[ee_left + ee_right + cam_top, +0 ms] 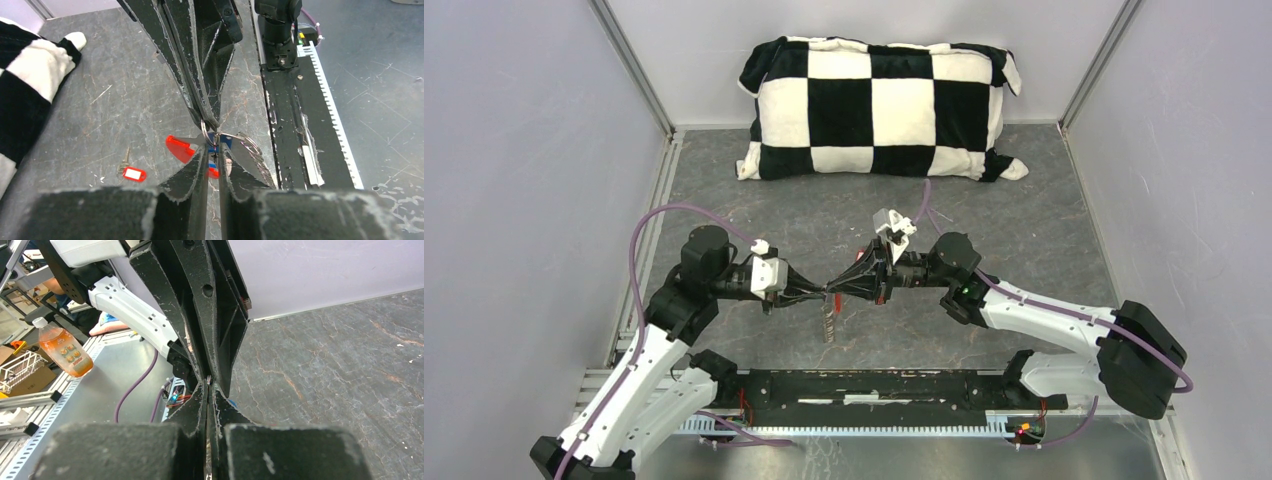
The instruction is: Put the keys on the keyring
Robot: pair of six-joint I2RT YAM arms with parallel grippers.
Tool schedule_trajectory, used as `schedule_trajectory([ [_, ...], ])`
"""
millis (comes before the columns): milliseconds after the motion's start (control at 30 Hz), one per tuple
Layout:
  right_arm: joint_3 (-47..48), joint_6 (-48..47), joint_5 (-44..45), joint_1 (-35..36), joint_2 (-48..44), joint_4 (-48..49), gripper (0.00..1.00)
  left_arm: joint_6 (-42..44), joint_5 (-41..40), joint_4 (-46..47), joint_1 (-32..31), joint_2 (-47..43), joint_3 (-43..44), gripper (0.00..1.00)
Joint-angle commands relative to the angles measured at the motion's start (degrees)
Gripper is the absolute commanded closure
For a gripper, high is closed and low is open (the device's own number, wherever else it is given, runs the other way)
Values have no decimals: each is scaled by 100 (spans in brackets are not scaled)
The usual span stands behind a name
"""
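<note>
My two grippers meet tip to tip above the middle of the table. My right gripper (837, 289) is shut on the silver keyring (206, 131), which shows edge-on between its fingers in the right wrist view (207, 385). My left gripper (214, 146) is shut on a small key with a blue tag (226, 141) right at the ring. A red tag (180, 148) and a coiled silver ring (250, 146) hang at the ring. A bunch (828, 324) dangles below the tips. One loose key with a red-and-white tag (133, 173) lies on the table.
A black-and-white checkered pillow (879, 105) lies against the back wall. A black rail (874, 385) runs along the near edge between the arm bases. Grey walls close in the left and right sides. An orange bottle (64, 347) stands off the table.
</note>
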Motion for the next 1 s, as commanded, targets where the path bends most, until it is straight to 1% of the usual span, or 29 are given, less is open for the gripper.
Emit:
schedule_trajectory([
  [0, 161, -137, -93, 56, 52, 73, 100, 98, 201, -38, 11, 69, 226, 83],
  [100, 195, -148, -86, 79, 93, 94, 100, 91, 215, -35, 11, 96, 217, 88],
  [200, 218, -182, -93, 122, 126, 85, 100, 44, 219, -40, 10, 124, 234, 91],
  [233, 223, -193, -99, 129, 130, 84, 100, 30, 235, -36, 11, 127, 238, 95],
  [267, 227, -199, -116, 139, 126, 59, 96, 44, 237, -55, 7, 127, 242, 98],
  [333, 296, -381, -135, 132, 68, -241, 78, 188, 227, -180, 11, 143, 274, 98],
  [367, 379, -556, -140, 130, 12, -587, 71, 289, 213, -287, 9, 151, 297, 98],
  [400, 492, -807, -190, 125, -51, -959, 66, 444, 189, -414, 11, 153, 320, 98],
  [500, 1122, -1777, -422, 66, -83, -2579, 56, 920, 94, -826, 11, 230, 402, 98],
  [600, 1835, -2578, -549, 3, 56, -4106, 55, 1237, 10, -1133, 12, 338, 497, 98],
  [700, 2453, -3139, -614, -48, 240, -5182, 56, 1490, -1, -1316, 11, 404, 562, 98],
  [867, 3327, -3778, -671, -45, 575, -6535, 56, 1510, -92, -1325, 11, 391, 575, 98],
  [967, 3613, -3965, -514, -6, 698, -6950, 56, 1454, -133, -1326, 11, 420, 593, 98],
])
